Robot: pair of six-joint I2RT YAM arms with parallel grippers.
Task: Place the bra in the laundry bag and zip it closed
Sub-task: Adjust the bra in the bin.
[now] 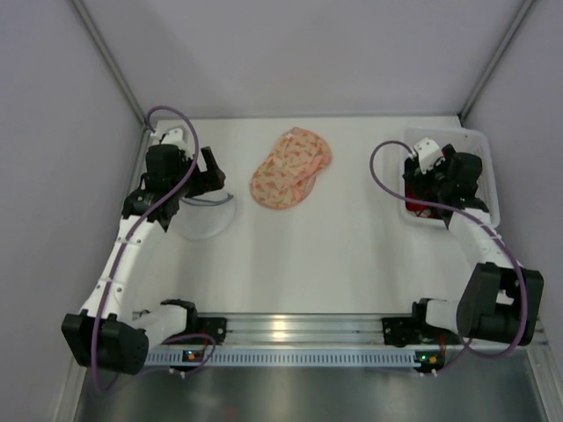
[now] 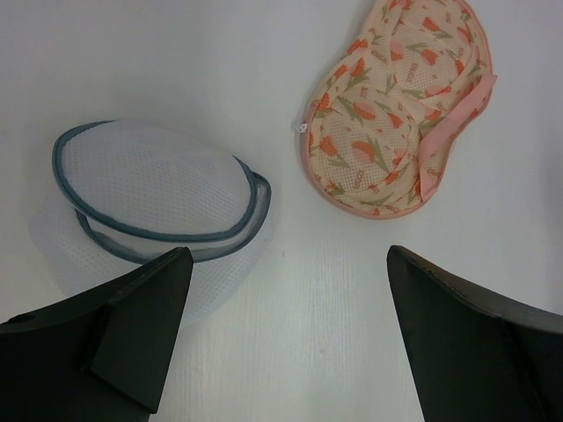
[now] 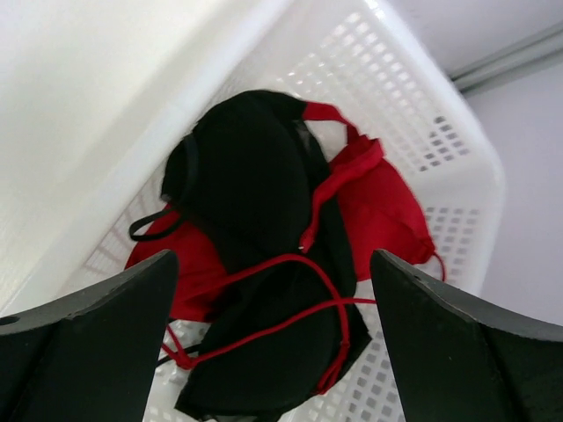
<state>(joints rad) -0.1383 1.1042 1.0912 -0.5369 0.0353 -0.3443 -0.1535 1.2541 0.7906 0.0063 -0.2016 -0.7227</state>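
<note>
A black bra with red straps (image 3: pixel 251 176) lies on a red bra (image 3: pixel 383 207) in a white plastic basket (image 3: pixel 413 79) at the right. My right gripper (image 3: pixel 273 257) hangs open just above them, holding nothing; it also shows in the top view (image 1: pixel 428 195). A white mesh laundry bag with blue-grey trim (image 2: pixel 149 180) lies open on the table at the left, also in the top view (image 1: pixel 208 216). My left gripper (image 2: pixel 288 255) is open and empty above the bag's back edge.
A long floral pink-and-orange zip bag (image 1: pixel 292 167) lies shut at the middle back of the table, also in the left wrist view (image 2: pixel 400 114). The basket (image 1: pixel 479 141) stands against the right wall. Grey walls close the left, back and right sides.
</note>
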